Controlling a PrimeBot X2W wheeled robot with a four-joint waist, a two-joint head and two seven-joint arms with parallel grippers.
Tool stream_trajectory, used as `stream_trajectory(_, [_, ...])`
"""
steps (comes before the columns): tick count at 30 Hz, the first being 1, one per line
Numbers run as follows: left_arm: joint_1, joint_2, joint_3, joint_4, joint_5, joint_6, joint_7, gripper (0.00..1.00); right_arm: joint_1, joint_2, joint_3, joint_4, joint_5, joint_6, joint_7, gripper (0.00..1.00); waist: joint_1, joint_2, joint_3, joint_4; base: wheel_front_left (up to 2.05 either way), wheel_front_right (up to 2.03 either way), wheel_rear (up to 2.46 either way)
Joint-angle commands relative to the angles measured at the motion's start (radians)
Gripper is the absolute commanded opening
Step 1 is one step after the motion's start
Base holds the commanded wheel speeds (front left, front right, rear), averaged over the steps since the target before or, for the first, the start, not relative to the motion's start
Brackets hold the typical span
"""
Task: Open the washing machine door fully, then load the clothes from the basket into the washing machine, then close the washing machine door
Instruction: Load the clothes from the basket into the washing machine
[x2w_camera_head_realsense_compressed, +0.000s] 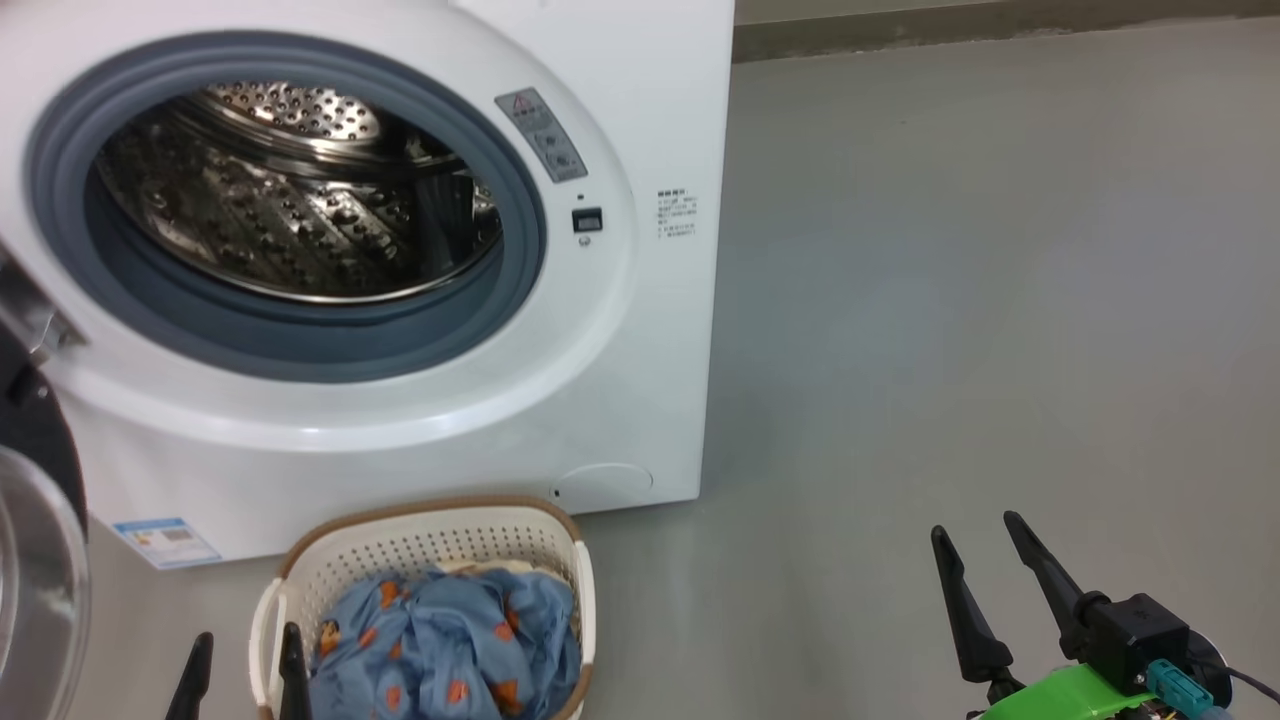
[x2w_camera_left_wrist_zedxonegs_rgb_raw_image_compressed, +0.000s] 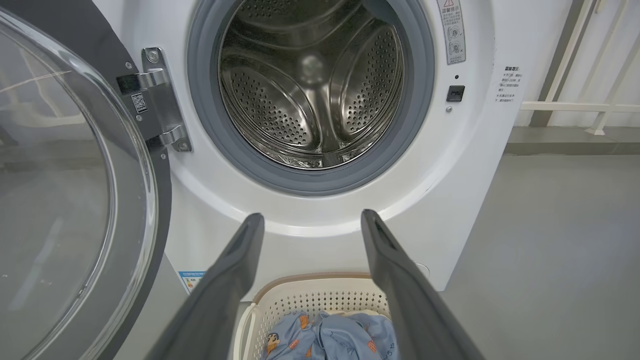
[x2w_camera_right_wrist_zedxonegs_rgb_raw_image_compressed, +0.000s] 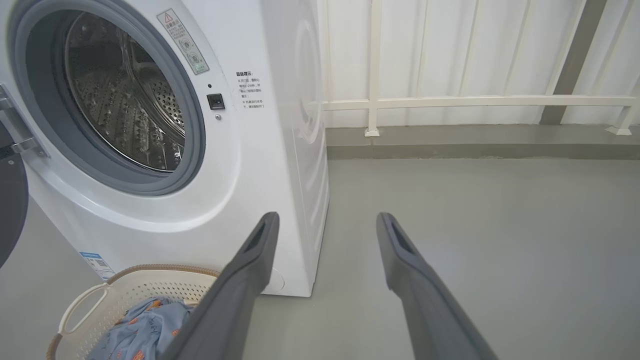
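**Ana:** Why does the basket sit where it does?

**Ben:** The basket (x2w_camera_head_realsense_compressed: 420, 545) stands on the floor (x2w_camera_head_realsense_compressed: 950, 300) right at the foot of the washing machine (x2w_camera_head_realsense_compressed: 640, 110), just below the drum (x2w_camera_left_wrist_zedxonegs_rgb_raw_image_compressed: 310, 85) mouth. That placement would make the lift from one to the other a short one. The clothes (x2w_camera_head_realsense_compressed: 450, 640) are heaped inside it, blue printed cloth with a bit of cream showing at the back.

**Ana:** And the door?

**Ben:** The washing machine door (x2w_camera_left_wrist_zedxonegs_rgb_raw_image_compressed: 65, 200) is swung out to the robot's left on its metal hinge (x2w_camera_left_wrist_zedxonegs_rgb_raw_image_compressed: 155, 100), well clear of the opening. The drum looks bare. Judging by that, the opening step is done and loading has not begun.

**Ana:** What is the left claw doing?

**Ben:** The left claw (x2w_camera_head_realsense_compressed: 247, 637) hangs at the near left corner of the basket with its fingers spread wide and nothing between them. One finger crosses the rim in the head view, but whether it touches the plastic cannot be told. Its own camera looks along the fingers, with the heap low between them.

**Ana:** And the right one?

**Ben:** The right claw (x2w_camera_head_realsense_compressed: 975, 525) is also spread wide and empty. It is over bare floor to the right of the machine, well apart from the basket.

**Ana:** What comes next?

**Ben:** Probably the left claw drops onto the heap and pinches a fold. The cloth is soft and may trail over the rim, and it could tug the light basket along.
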Motion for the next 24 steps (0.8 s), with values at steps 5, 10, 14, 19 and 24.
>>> stream_trajectory(5, [-0.042,0.012,0.033,-0.027,0.001,0.012,-0.005,1.00,-0.022,-0.002,0.022,-0.023,0.004,0.002,-0.012,1.00,0.0000,0.0000,0.005,0.002,1.05,-1.05,0.00])
stream_trajectory(10, [-0.041,0.012,0.032,-0.027,-0.004,0.009,-0.005,1.00,-0.022,-0.002,0.023,-0.024,0.004,0.002,-0.012,1.00,0.0000,0.0000,0.004,0.004,0.37,-0.37,0.00])
stream_trajectory(14, [-0.037,0.012,0.031,-0.027,-0.008,0.001,-0.005,1.00,-0.021,-0.002,0.024,-0.024,0.002,0.002,-0.012,1.00,0.0000,0.0000,-0.001,0.005,0.00,0.00,0.00])
stream_trajectory(19, [-0.032,0.012,0.031,-0.024,-0.006,-0.009,-0.005,1.00,-0.022,-0.002,0.025,-0.023,0.001,0.002,-0.012,1.00,0.0000,0.0000,-0.006,0.005,0.00,0.00,0.00])
stream_trajectory(24, [-0.028,0.012,0.026,-0.018,-0.004,-0.014,-0.005,1.00,-0.014,-0.001,0.020,-0.020,0.004,0.002,-0.012,1.00,0.0000,0.0000,-0.008,0.011,0.00,0.00,0.00])
